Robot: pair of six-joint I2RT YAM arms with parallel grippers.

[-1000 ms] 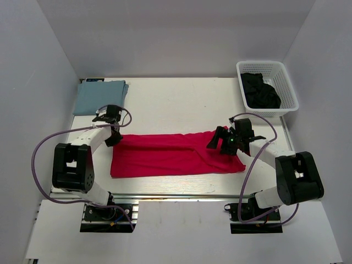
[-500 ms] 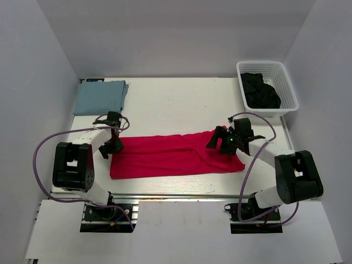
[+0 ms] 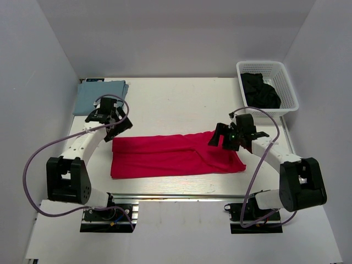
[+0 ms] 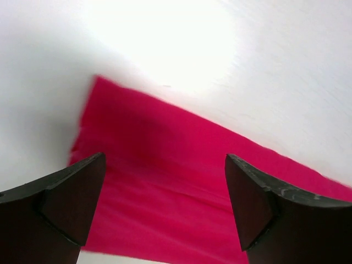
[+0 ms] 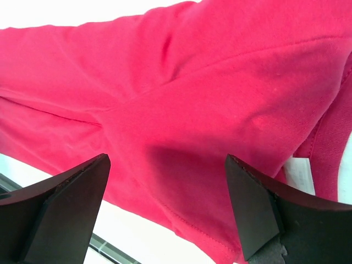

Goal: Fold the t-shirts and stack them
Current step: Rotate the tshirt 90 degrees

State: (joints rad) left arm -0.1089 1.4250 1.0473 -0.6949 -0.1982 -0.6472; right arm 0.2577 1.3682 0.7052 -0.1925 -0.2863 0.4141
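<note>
The left jaws stand wide apart with nothing between them, hanging above the far left corner of the red shirt (image 4: 181,181), whose edge runs slanting across the bright counter (image 4: 286,66) in the left wrist view. The right jaws are likewise spread and empty, poised over the shirt's right end, where the cloth bunches into a diagonal crease and a white label (image 5: 300,175) shows at the neck edge.

From above, the red shirt (image 3: 170,155) lies as a long band across the near middle of the counter (image 3: 176,104), running from under one arm to under the other. It looks already folded lengthwise, with the sleeves turned in.

The blue-grey shirt (image 3: 100,97) sits folded in a neat rectangle at the far left corner, well apart from the red one; that part looks done. What remains, I judge, is to fold the red band crosswise and set it on the blue-grey shirt.

A white basket (image 3: 289,88) at the far right holds a dark garment (image 3: 259,91); whether it belongs to the job I cannot tell.
</note>
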